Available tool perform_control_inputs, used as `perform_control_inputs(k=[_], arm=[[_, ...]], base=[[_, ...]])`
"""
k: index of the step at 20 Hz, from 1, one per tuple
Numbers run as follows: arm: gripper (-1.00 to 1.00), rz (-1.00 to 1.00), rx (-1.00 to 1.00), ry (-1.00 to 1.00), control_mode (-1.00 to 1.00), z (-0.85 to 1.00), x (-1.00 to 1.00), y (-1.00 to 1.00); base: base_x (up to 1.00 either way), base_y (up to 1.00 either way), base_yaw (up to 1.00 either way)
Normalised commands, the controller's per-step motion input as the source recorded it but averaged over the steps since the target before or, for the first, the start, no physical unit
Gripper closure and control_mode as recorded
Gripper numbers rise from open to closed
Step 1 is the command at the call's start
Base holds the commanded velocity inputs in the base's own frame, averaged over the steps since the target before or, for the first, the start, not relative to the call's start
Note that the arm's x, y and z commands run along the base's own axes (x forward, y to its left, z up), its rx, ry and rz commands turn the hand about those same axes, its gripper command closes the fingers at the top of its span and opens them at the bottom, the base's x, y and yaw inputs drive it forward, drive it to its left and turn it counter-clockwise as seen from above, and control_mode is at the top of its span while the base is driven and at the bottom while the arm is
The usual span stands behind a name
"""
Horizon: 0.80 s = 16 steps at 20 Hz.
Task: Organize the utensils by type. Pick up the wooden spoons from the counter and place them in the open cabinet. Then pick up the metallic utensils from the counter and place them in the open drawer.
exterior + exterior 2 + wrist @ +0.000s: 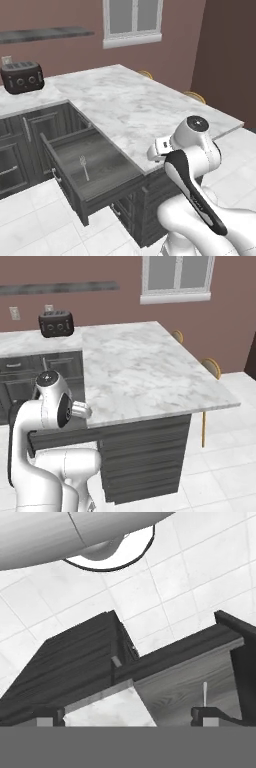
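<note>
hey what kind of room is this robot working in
A home kitchen, rendered: a marble counter over dark cabinets, a toaster by the wall, and an open drawer holding a fork.

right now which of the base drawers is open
The wide shallow drawer under the marble counter corner, pulled fully out with a silver fork inside; the drawers nearer the toaster are closed.

I am standing in a home kitchen: a white marble counter (125,105) with grey veins is running over dark grey wood-grain base cabinets (145,456) and turning a corner at the far left, where a dark toaster (21,77) is sitting beneath a wall socket (14,313). A drawer (87,170) is hanging open with a fork (84,166) lying inside. A white-framed window (176,278) is looking out of the brownish far wall, pale tiles are covering the floor (220,476), and wooden stools (211,368) are tucking in at the right
</note>
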Motion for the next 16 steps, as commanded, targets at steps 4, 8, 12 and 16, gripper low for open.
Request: perform_control_inputs(k=[4,8,12,16], arm=[[-1.00,0.00,0.00,0.00,1.00,0.00,0.00,0.00],[-1.00,0.00,0.00,0.00,1.00,0.00,0.00,0.00],[-1.00,0.00,0.00,0.00,1.00,0.00,0.00,0.00],[-1.00,0.00,0.00,0.00,1.00,0.00,0.00,0.00]], base=[[-0.50,-0.14,-0.38],[-0.43,-0.03,-0.45],[-0.29,0.00,-0.56],[-0.21,-0.01,-0.60]])
